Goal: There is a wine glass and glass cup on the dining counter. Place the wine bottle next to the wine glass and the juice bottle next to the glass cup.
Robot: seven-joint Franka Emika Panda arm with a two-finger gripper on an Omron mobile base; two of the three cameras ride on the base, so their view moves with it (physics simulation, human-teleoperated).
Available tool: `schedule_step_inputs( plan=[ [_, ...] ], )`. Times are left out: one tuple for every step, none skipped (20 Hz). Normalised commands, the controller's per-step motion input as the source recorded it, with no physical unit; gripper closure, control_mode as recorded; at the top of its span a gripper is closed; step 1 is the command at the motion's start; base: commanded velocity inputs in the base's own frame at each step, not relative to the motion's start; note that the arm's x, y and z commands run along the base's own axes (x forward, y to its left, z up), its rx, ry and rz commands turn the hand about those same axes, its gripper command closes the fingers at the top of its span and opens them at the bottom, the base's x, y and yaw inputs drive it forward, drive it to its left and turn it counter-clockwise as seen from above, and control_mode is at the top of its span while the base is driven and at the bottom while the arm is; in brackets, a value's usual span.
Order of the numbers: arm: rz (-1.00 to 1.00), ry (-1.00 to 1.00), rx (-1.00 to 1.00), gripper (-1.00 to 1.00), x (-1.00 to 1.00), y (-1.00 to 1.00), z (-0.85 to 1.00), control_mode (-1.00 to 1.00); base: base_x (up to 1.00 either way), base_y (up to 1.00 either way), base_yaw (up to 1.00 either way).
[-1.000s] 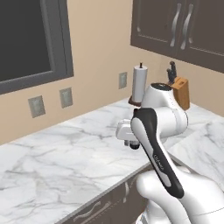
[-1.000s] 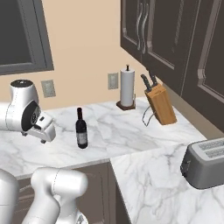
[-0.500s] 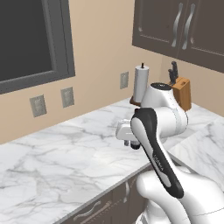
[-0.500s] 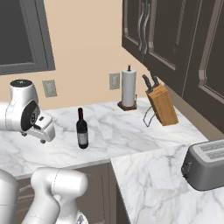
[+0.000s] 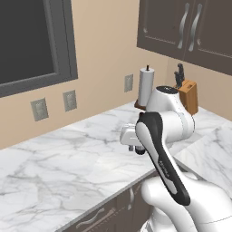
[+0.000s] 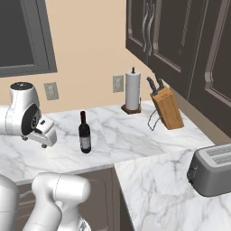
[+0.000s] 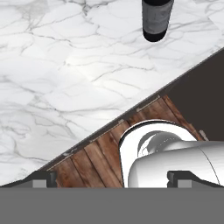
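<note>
Your pincer [image 6: 44, 145] hangs wide and empty over the countertop [image 6: 135, 135], beside the upright wine bottle [image 6: 84, 133], likely lining up a side grasp

No lettering is readable; the wine bottle [image 6: 84, 134] label looks blank.
</note>
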Motion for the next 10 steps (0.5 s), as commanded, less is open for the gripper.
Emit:
schedule_step_inputs(
  plan=[
    [0.00, 0.00, 0.00, -1.00, 0.00, 0.00, 0.00, 1.00, 0.00, 0.00, 0.00],
    [0.00, 0.00, 0.00, -1.00, 0.00, 0.00, 0.00, 1.00, 0.00, 0.00, 0.01],
    [0.00, 0.00, 0.00, -1.00, 0.00, 0.00, 0.00, 1.00, 0.00, 0.00, 0.00],
    [0.00, 0.00, 0.00, -1.00, 0.00, 0.00, 0.00, 1.00, 0.00, 0.00, 0.00],
    [0.00, 0.00, 0.00, -1.00, 0.00, 0.00, 0.00, 1.00, 0.00, 0.00, 0.00],
    [0.00, 0.00, 0.00, -1.00, 0.00, 0.00, 0.00, 1.00, 0.00, 0.00, 0.00],
    [0.00, 0.00, 0.00, -1.00, 0.00, 0.00, 0.00, 1.00, 0.00, 0.00, 0.00],
    [0.00, 0.00, 0.00, -1.00, 0.00, 0.00, 0.00, 1.00, 0.00, 0.04, 0.00],
    [0.00, 0.00, 0.00, -1.00, 0.00, 0.00, 0.00, 1.00, 0.09, 0.14, -0.01],
    [-0.06, -0.04, -0.03, -1.00, 0.12, 0.17, 0.00, -1.00, 0.00, 0.00, 0.00]
  ],
)
